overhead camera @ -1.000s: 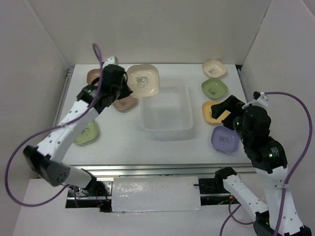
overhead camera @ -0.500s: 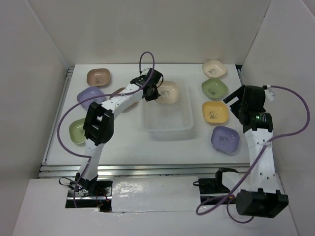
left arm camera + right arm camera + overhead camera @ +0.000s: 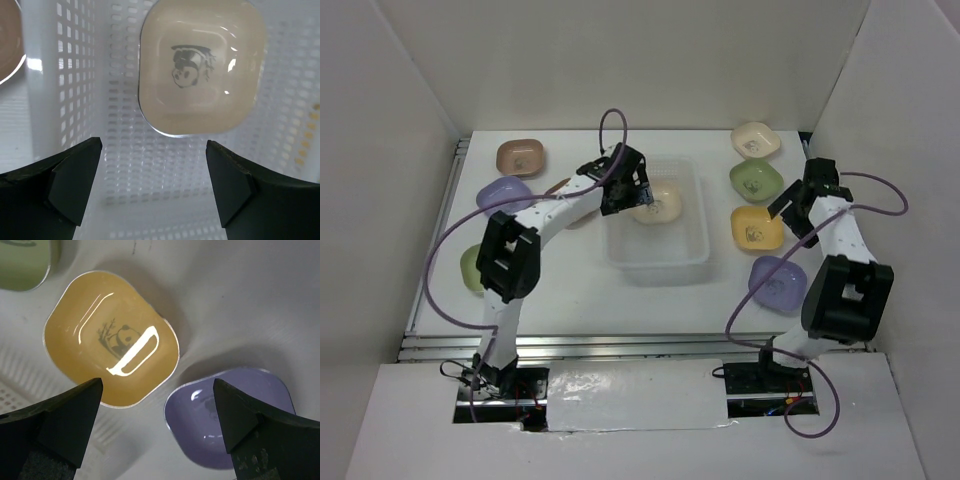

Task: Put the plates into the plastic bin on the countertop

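Bright, even overhead light fills every view. A white glare streak crosses the glossy yellow-orange rounded-square plastic plate point(image 3: 111, 359); smaller highlights dot the cream rounded-square plastic plate point(image 3: 200, 65). A soft shadow trails the yellow-orange one across the plain white desk point(image 3: 240, 290).

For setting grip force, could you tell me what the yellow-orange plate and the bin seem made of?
The yellow-orange plate looks like glossy moulded plastic, judging by its sharp white glare. The bin seems translucent whitish plastic, with a perforated grid base.
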`<state>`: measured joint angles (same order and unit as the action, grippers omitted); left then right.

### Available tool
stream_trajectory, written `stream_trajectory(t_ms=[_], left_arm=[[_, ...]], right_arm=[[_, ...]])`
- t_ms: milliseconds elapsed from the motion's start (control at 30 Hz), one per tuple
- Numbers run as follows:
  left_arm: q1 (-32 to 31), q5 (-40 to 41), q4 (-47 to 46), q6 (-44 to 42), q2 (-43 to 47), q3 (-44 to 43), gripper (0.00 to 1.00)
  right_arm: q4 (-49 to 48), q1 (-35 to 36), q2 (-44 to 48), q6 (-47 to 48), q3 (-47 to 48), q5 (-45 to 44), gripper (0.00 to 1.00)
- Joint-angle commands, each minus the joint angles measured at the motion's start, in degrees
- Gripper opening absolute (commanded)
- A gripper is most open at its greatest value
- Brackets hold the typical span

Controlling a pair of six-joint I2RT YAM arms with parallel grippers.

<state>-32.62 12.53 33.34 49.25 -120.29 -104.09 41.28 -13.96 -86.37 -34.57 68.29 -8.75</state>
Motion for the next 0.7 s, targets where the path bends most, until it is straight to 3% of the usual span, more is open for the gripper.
stream_trajectory(t_ms=[0, 267, 433, 667], left_arm=[[-0.86, -1.80, -1.61, -4.77, 13.74, 2.29, 0.99], [-1.04, -1.82, 0.66, -12.68, 39.50, 13.64, 0.99], [0.01, 0.74, 2.78, -13.31, 51.44, 21.55, 0.99], [3.44, 2.14, 5.85, -15.41, 55.16, 26.65, 0.99]], right_arm=[[-2.00, -1.60, -6.95, 3.54, 5.44, -0.38, 1.00], [-4.62, -2.22, -17.59, 5.83, 7.21, 3.13, 0.88], [-5.50, -2.22, -19.71, 5.47, 6.15, 2.34, 0.69], [-6.47, -1.87, -19.46, 5.65, 4.48, 2.34, 0.33]])
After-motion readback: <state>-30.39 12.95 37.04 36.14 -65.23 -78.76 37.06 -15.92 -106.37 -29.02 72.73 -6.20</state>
